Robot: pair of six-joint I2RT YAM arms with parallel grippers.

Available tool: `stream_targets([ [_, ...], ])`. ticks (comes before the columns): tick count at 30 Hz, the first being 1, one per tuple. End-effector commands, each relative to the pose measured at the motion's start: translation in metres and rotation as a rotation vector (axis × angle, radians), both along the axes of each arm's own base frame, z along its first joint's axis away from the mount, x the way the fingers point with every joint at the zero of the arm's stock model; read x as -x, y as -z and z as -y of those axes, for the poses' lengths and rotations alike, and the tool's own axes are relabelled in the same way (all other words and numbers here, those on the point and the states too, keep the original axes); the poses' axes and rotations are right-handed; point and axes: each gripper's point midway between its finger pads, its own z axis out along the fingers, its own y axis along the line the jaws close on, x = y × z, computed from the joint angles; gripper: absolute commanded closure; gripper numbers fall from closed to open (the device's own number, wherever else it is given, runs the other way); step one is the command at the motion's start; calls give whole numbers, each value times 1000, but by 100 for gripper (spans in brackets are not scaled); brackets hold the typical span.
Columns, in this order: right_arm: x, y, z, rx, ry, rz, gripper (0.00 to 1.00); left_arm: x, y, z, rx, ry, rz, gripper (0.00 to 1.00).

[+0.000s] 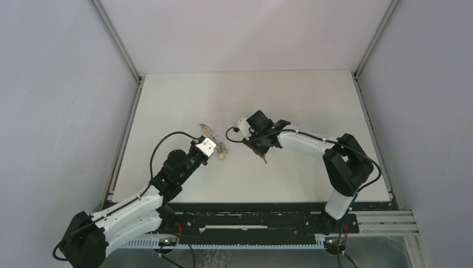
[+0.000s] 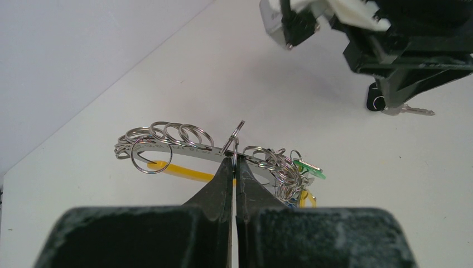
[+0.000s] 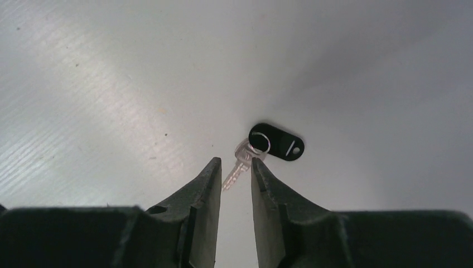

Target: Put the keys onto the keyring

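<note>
The white table (image 1: 245, 95) spreads beneath the keyring (image 2: 179, 149). The left arm (image 1: 131, 207) reaches the keyring from its near left side. The right arm (image 1: 312, 143) bends in from the right and ends to the right of the keyring, apart from it. The left gripper (image 2: 234, 163) has its fingers pressed together on a small split ring that stands up at the tips, in front of the keyring's silvery curved bar. A row of loose rings hangs along the bar left of the grip, a yellow band (image 2: 184, 172) runs under the bar, and a green tag (image 2: 309, 169) sits in the bunch at its right end. The right gripper (image 3: 234, 164) points down at the table right of the keyring, its fingers apart and clamped on nothing. The key (image 3: 239, 166), silver with a black oval tag on a small ring, lies flat on the table right of the keyring. Its blade shows in the gap between the right fingertips, and the tag lies just beyond them.
</note>
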Motion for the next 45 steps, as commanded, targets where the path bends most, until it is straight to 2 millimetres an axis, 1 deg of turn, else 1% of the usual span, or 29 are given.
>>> stream_targets([
  [1,-6,-13,-1,-93,21,52,73,-1,-21,3,66,13,59,100],
  [6,-4,-1,5,-126,52,51,74,0,-22,4,67,16,61,100],
  [9,-4,-2,7,-205,99,26,75,0,-22,5,66,21,58,100],
  [14,-10,-10,7,-341,158,-23,75,0,-21,5,65,24,57,100],
  [20,-19,-10,13,-495,266,-160,74,0,-21,7,66,32,55,100],
  [26,-20,-3,11,-551,288,-237,76,0,-20,8,63,36,52,100],
  [31,-22,7,11,-558,312,-294,77,0,-20,8,62,38,49,100],
  [41,-24,15,13,-548,343,-320,77,0,-20,9,60,42,48,100],
  [45,-27,12,17,-543,356,-303,77,0,-20,9,59,44,49,100],
])
